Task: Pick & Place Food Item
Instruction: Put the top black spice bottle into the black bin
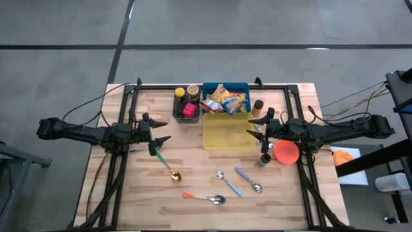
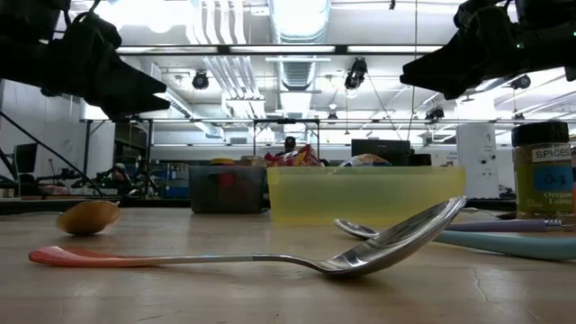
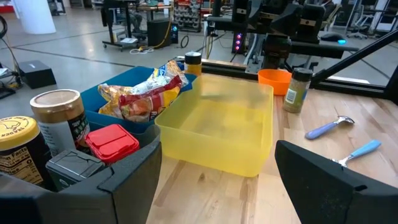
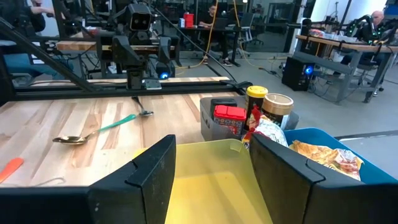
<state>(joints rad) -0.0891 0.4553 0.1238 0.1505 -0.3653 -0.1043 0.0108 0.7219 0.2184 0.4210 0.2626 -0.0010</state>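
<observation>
While you look straight down, the left gripper [image 1: 156, 131] sits at 9 o'clock of the translucent yellow plastic tub [image 1: 227, 131], fingers apart, holding nothing. The right gripper [image 1: 257, 127] is at the tub's 3 o'clock edge, fingers apart too, also empty. The crinkled snack packets [image 1: 224, 100] lie in the blue plastic bin [image 1: 226, 97] at 12 o'clock of the tub. The orange round bowl [image 1: 286, 152] is at the tub's 4 o'clock.

Low view: you get a steel spoon with an orange handle [image 2: 261, 258] up front on the wooden table [image 2: 270, 292], the yellow tub behind it, both arms overhead.

Left wrist view: you see its fingers spread wide, the tub empty, and the packets in the blue bin touching the tub's wall.

Right wrist view: you see the fingers parted over the tub, with a green-handled gold spoon [image 4: 99, 132] well apart on the table.
</observation>
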